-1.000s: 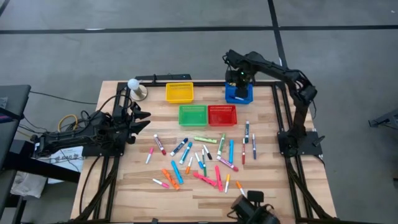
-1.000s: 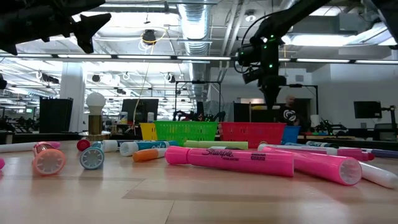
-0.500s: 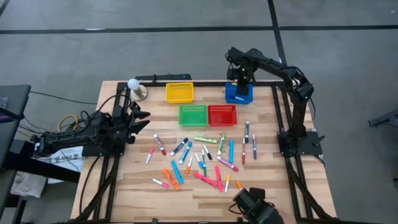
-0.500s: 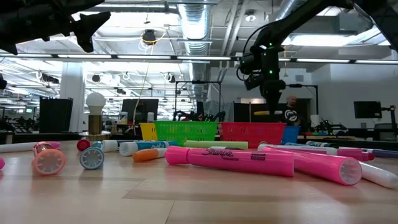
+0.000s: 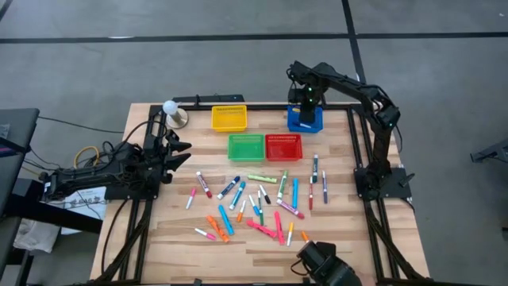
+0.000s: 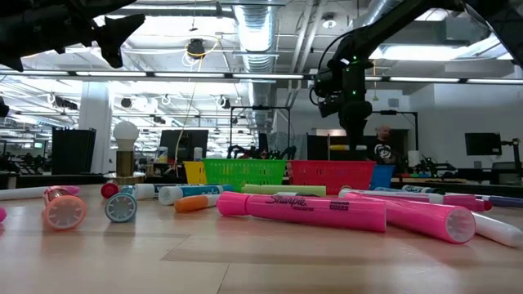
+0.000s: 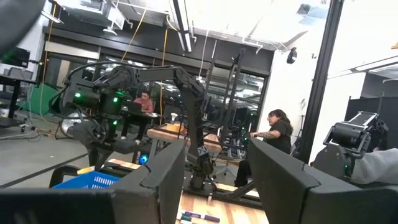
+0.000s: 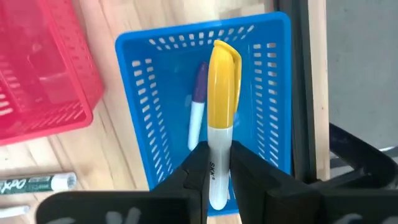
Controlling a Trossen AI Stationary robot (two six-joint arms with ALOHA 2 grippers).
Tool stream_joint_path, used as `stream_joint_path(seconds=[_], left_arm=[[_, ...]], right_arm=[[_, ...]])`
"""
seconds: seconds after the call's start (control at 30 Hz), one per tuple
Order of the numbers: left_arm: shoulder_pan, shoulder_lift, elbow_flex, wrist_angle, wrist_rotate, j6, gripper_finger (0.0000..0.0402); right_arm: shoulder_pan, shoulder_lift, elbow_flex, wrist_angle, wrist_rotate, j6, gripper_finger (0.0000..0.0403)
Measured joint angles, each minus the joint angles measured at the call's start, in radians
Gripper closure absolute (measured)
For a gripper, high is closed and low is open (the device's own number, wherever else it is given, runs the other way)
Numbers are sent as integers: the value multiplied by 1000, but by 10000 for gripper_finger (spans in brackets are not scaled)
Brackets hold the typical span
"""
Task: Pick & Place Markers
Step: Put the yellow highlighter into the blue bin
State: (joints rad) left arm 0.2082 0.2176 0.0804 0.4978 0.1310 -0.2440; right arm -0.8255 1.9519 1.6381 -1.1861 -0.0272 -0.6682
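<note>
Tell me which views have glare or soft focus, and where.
Low view: the nearest pink marker is sharp, ceiling lights behind glare white. Left wrist view: the window area at upper right is blown out, and the left tool is soft and dark. Right wrist view: the yellow-capped marker and blue basket are evenly lit, the right tool slightly blurred. High view: flat light, no glare.

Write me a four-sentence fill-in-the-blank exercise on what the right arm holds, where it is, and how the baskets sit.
1. The right gripper has its jaws shut on a marker with a ____ cap.
2. That marker hangs over the ____ basket.
3. Inside that basket already lies a white marker with a ____ cap.
4. In the high view, the green basket sits directly beside the ____ basket.

Missing words: yellow; blue; purple; red
</note>
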Motion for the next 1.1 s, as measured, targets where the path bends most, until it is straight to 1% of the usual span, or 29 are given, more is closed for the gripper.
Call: stream_joint_path(seconds=[0.17, 0.5, 0.7, 0.93, 1.1], left_arm=[[0, 0, 0, 2, 0, 0, 225], [0, 0, 0, 12, 0, 0, 225], [0, 0, 0, 20, 0, 3, 225], [0, 0, 0, 25, 0, 3, 225], [0, 0, 0, 27, -1, 3, 225]], right_arm=[[0, 0, -69, 24, 1, 12, 359], [0, 0, -188, 176, 1, 14, 359], [0, 0, -220, 230, 1, 13, 357], [-9, 0, -267, 254, 5, 14, 355], [-9, 0, -270, 288, 5, 38, 355]])
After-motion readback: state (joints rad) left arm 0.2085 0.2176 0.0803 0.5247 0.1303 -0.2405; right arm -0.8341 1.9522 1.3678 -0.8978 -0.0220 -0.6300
